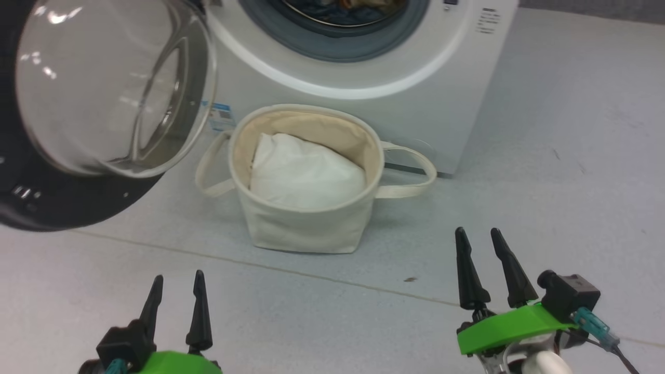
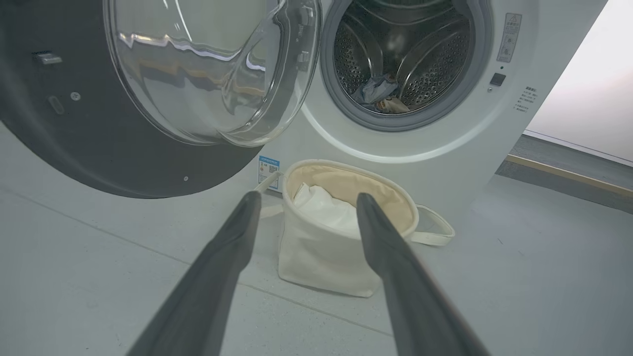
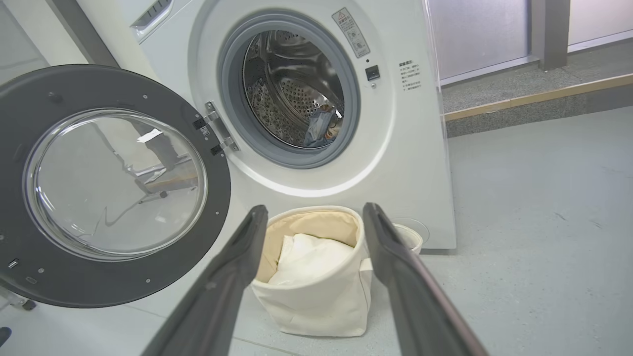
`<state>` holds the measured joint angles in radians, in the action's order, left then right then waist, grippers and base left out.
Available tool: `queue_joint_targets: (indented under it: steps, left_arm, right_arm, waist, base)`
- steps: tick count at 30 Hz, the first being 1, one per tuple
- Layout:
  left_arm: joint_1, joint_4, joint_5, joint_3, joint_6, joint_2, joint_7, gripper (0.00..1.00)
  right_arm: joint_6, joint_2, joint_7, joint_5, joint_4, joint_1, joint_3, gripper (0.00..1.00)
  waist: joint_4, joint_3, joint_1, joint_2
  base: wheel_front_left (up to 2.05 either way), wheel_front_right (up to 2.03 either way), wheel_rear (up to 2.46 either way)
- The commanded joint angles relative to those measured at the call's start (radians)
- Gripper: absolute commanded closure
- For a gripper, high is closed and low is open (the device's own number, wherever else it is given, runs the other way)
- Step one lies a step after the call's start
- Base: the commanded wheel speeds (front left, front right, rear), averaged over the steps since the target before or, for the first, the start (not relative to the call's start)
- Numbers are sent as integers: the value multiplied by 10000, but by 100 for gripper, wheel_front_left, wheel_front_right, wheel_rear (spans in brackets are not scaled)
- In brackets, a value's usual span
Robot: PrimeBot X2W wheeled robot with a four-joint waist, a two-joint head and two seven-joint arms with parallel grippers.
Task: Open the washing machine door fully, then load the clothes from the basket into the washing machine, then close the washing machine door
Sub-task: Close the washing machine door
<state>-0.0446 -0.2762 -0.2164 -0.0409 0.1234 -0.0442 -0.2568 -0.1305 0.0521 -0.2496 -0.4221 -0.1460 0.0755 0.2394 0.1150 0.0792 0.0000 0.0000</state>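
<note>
Down on the floor (image 1: pixel 571 156), head view: the basket (image 1: pixel 306 228) stands before the washing machine (image 1: pixel 395 78), its door (image 1: pixel 52 208) wide open; left pincer (image 1: pixel 178 275) and right pincer (image 1: pixel 477 230) hover released. Left wrist view: clothes (image 2: pixel 378 94) lie inside the drum (image 2: pixel 420 49). Right wrist view: a white bundle (image 3: pixel 306 259) sits in the basket.

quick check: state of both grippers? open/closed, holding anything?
left gripper: open, holding nothing.
right gripper: open, holding nothing.

Basket (image 1: pixel 306 228) on floor (image 1: pixel 545 197) just in front of washer (image 1: pixel 415 98), door (image 1: pixel 57 208) open to L, clothes (image 2: pixel 376 90) in drum (image 2: pixel 437 81).
</note>
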Motion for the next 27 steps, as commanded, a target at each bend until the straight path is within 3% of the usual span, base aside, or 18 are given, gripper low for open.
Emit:
queue_joint_targets:
  steps: [1,16,27]
  left_arm:
    - [-161,347,-101,317,72,-60,-49,0]
    - [129,434,-104,499,66,-60,-49,0]
    - [314,485,-132,511,96,-60,-49,0]
  right_arm:
    - [-2,-19,-122,119,376,271,312,0]
    - [-2,-19,-122,343,305,139,1031,0]
    - [-2,-19,-122,313,249,-1,1382,0]
  waist:
    - [555,-131,0,0]
    - [2511,-472,0,0]
    - [3258,-673,0,0]
  base:
    - [0,0,0]
    - [0,0,0]
    - [0,0,0]
